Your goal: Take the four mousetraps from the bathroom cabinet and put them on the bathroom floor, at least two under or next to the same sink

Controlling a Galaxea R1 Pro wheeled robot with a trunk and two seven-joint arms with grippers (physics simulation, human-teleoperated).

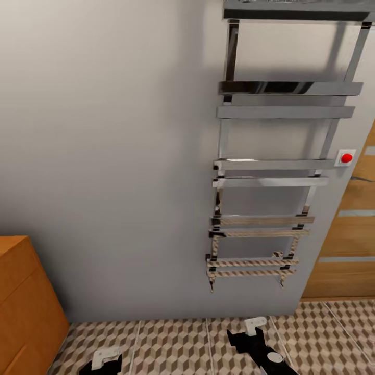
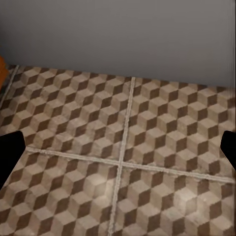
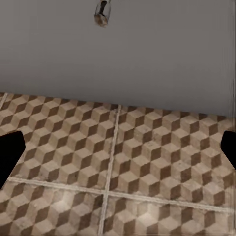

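Against the far grey wall [image 1: 114, 156] hangs a chrome towel rail [image 1: 276, 174], with a red button switch [image 1: 346, 157] just to its right and a wooden door [image 1: 349, 245] at the right edge. At the near left edge stands a corner of the orange-brown cabinet [image 1: 23, 297]. The bathroom floor [image 1: 172, 346] with its cube-pattern tiles runs along the near edge.

Left gripper [image 2: 118, 150]: fingers spread wide, nothing between them, aimed at bare tile. Right gripper [image 3: 118, 150]: likewise wide and empty, over tile near the wall base, below a hook of the towel rail.

No mousetraps are in view; judged from the task, they are in the cabinet at left, whose drawer fronts cannot be made out here.

Handling, as a judgement: a mousetrap is a light, stiff, flat board. Grip across the board's long edges, clear of the spring bar. A thin board offers little purchase; close squarely to prevent slipping.
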